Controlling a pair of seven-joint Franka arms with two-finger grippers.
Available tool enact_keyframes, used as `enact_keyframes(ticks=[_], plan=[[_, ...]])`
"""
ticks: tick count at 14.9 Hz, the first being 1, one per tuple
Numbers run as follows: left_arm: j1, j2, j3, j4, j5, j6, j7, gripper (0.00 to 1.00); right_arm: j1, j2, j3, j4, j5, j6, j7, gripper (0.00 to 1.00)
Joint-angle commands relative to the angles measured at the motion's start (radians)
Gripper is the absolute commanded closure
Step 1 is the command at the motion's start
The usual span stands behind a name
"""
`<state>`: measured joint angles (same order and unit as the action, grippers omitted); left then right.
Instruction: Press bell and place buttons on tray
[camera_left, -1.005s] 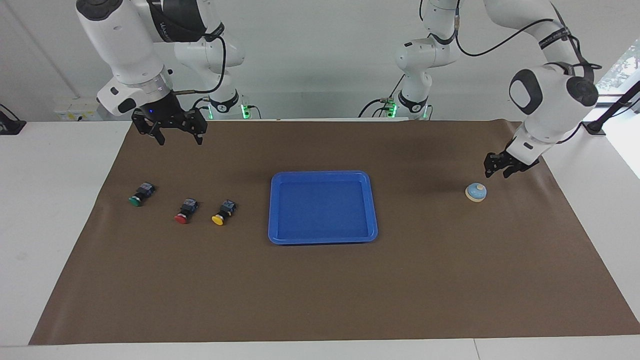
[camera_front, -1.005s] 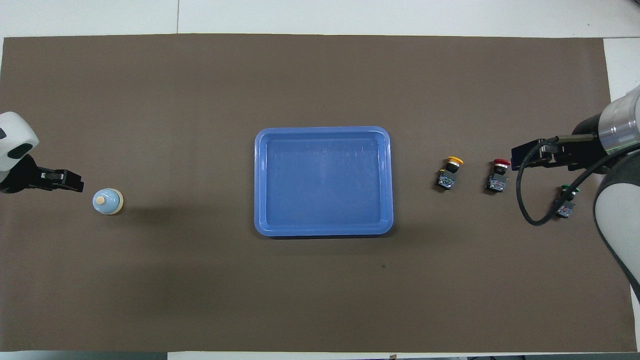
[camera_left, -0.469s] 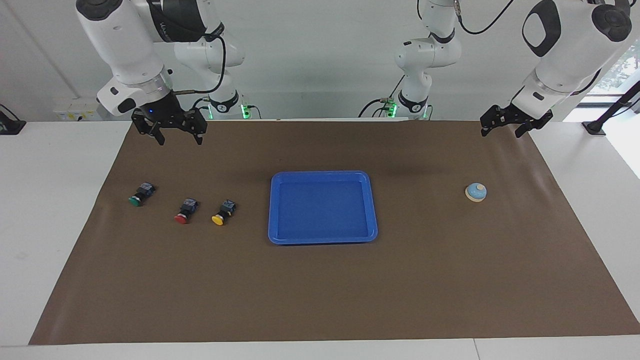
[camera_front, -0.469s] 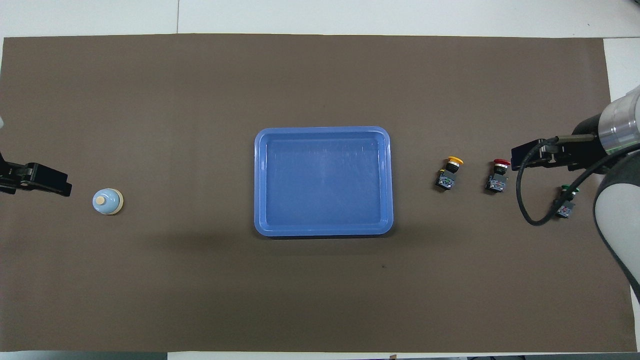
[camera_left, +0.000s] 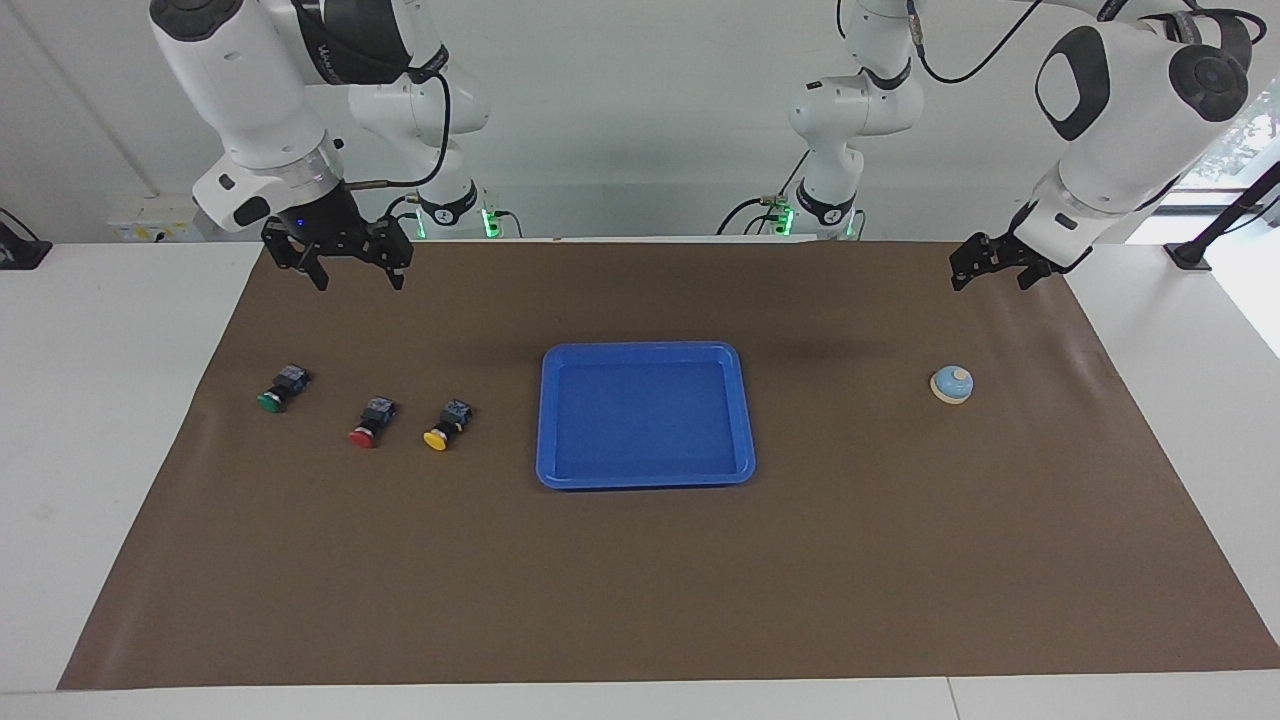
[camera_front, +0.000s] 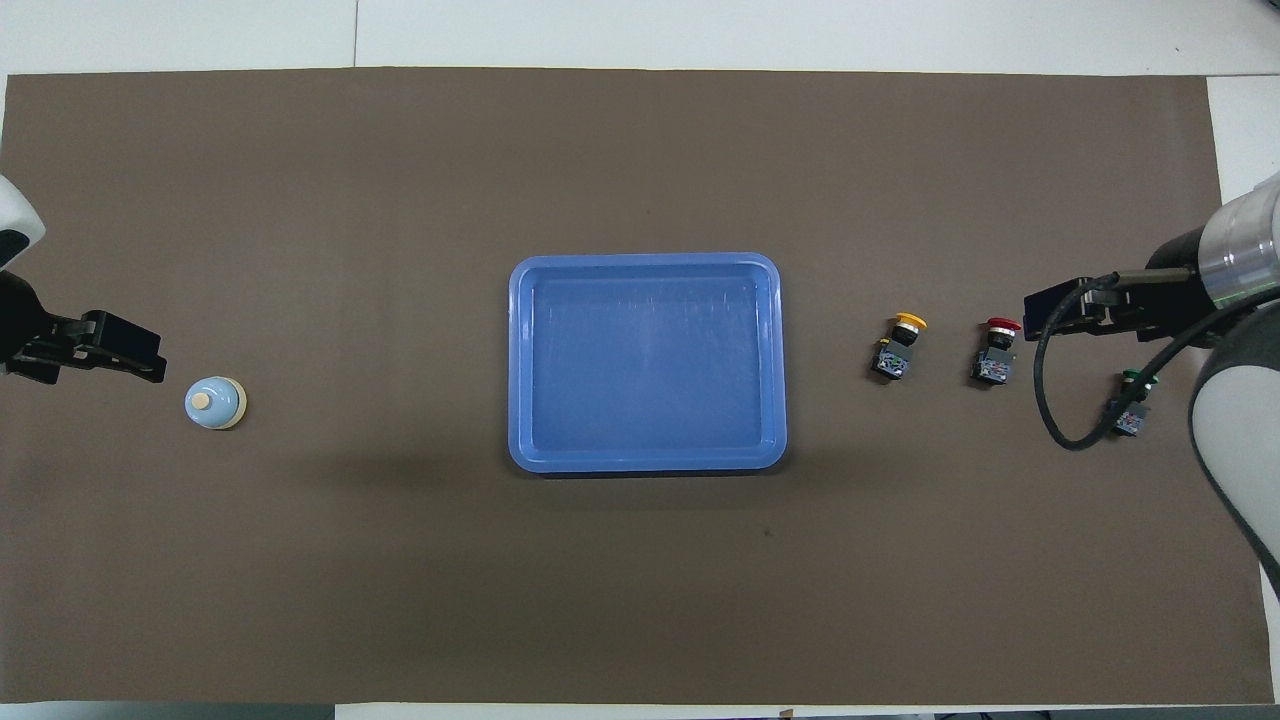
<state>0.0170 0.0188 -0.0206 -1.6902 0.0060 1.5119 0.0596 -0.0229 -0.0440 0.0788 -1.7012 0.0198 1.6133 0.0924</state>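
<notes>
While the bell (camera_left: 952, 384) sits untouched, both arms' fingers (camera_left: 988, 272) (camera_left: 355, 268) hang spread, grasping nothing.

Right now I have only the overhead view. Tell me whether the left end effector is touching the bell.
Observer: No. The left end effector hangs well above the mat, clear of the bell.
Operator: Now check the right one.
Observer: The right end effector is also raised, open and holding nothing.
Operator: Report on the green button; it's half covered here.
Observer: The green button lies on its side on the mat, with nothing touching it.
</notes>
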Motion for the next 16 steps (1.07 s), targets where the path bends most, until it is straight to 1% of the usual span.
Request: enact_keyframes(ticks=[1, 3, 6, 7, 9, 10, 11, 12, 14, 16], plan=[[-0.034, 0.035, 0.031, 0.056, -0.017, -0.036, -0.014, 0.0, -0.025, -0.02, 0.009, -0.02, 0.015, -0.01, 0.003, 0.0], [-0.038, 0.033, 0.041, 0.06, -0.037, -0.038, -0.017, 0.0, -0.025, -0.028, 0.009, -0.029, 0.015, -0.01, 0.0, 0.0], [-0.042, 0.027, 0.041, 0.055, -0.034, -0.038, -0.018, 0.0, -0.031, -0.05, 0.009, -0.08, 0.015, 0.0, 0.003, 0.0], [-0.042, 0.027, 0.044, 0.055, -0.034, -0.036, -0.021, 0.0, -0.02, -0.063, 0.009, -0.119, 0.015, 0.025, 0.019, 0.0], [-0.054, 0.026, 0.047, 0.055, -0.032, -0.032, -0.021, 0.0, -0.017, -0.1, 0.013, -0.259, 0.015, 0.188, 0.097, 0.0], [-0.055, 0.024, 0.045, 0.053, -0.031, -0.032, -0.021, 0.0, -0.012, -0.094, 0.016, -0.305, 0.015, 0.245, 0.134, 0.0], [-0.055, 0.02, 0.042, 0.05, -0.031, -0.022, -0.018, 0.0, 0.004, -0.076, 0.016, -0.336, 0.015, 0.282, 0.177, 0.0], [-0.055, 0.006, 0.041, 0.05, -0.031, -0.019, -0.017, 0.0, 0.024, -0.041, 0.016, -0.347, 0.015, 0.313, 0.229, 0.0], [-0.052, -0.032, 0.042, 0.047, -0.031, -0.022, -0.018, 0.0, 0.061, 0.01, 0.016, -0.383, 0.009, 0.388, 0.318, 0.0], [-0.042, -0.042, 0.042, 0.044, -0.031, -0.021, -0.018, 0.0, 0.067, 0.03, 0.016, -0.486, 0.005, 0.549, 0.342, 0.0]])
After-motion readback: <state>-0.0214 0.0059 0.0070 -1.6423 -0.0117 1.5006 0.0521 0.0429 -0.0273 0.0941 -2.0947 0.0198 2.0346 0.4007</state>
